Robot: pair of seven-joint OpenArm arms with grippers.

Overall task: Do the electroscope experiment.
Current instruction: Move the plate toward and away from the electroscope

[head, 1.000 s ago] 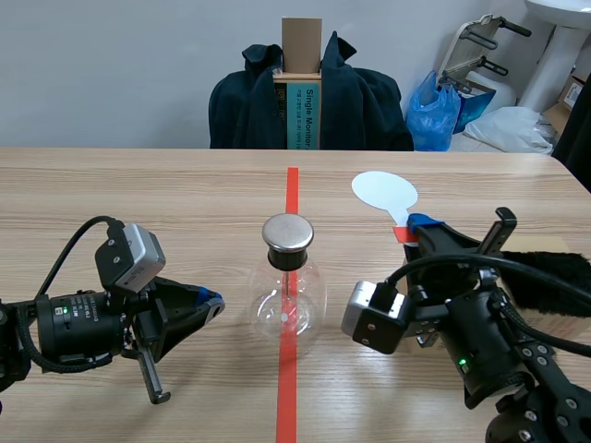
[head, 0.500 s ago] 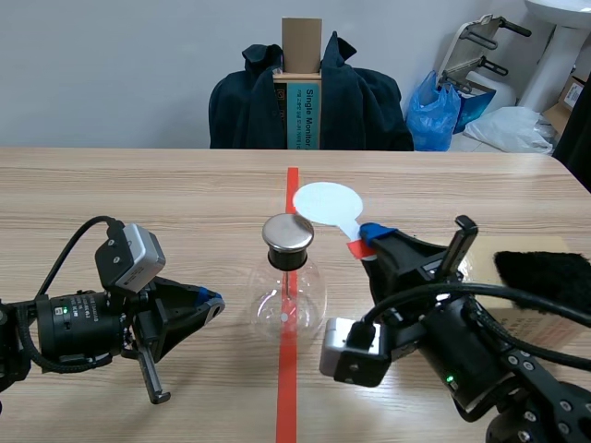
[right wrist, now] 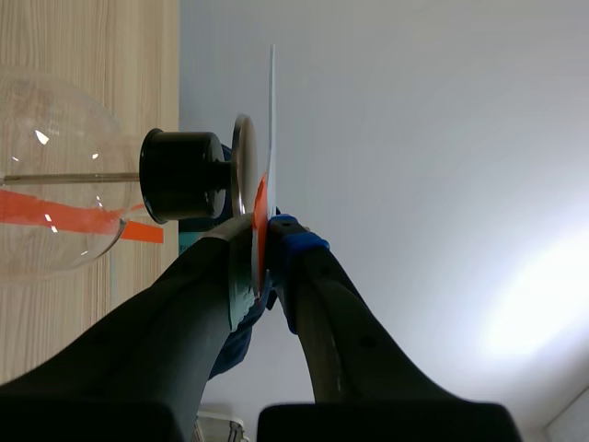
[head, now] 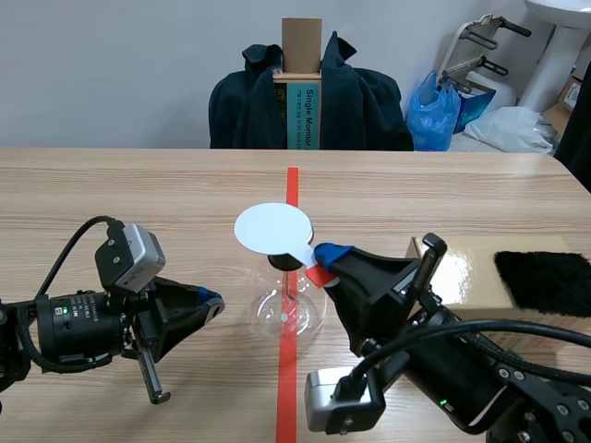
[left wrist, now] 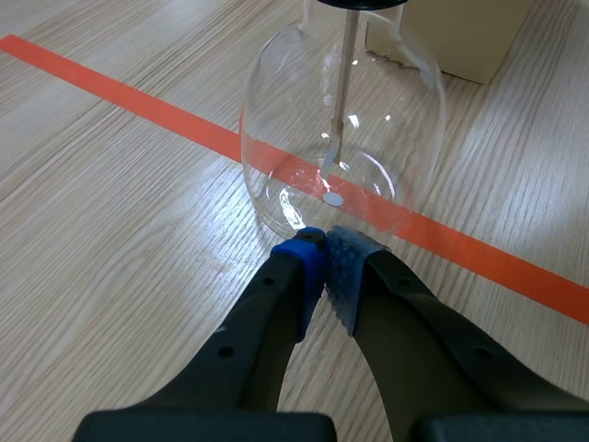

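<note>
White paddle [head: 272, 228], clear flask [head: 288, 312], black fuzzy cloth [head: 545, 281].

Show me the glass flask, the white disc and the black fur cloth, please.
glass flask [head: 277, 314], scene view, on its round belly.
white disc [head: 271, 228], scene view, middle of its flat face.
black fur cloth [head: 543, 281], scene view, middle of the fur.

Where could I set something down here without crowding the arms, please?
The table is bare between the flask and its far edge, either side of the tape line. Crowded: around the flask, with left gripper, right gripper and white disc; box and cloth fill the right.
</note>
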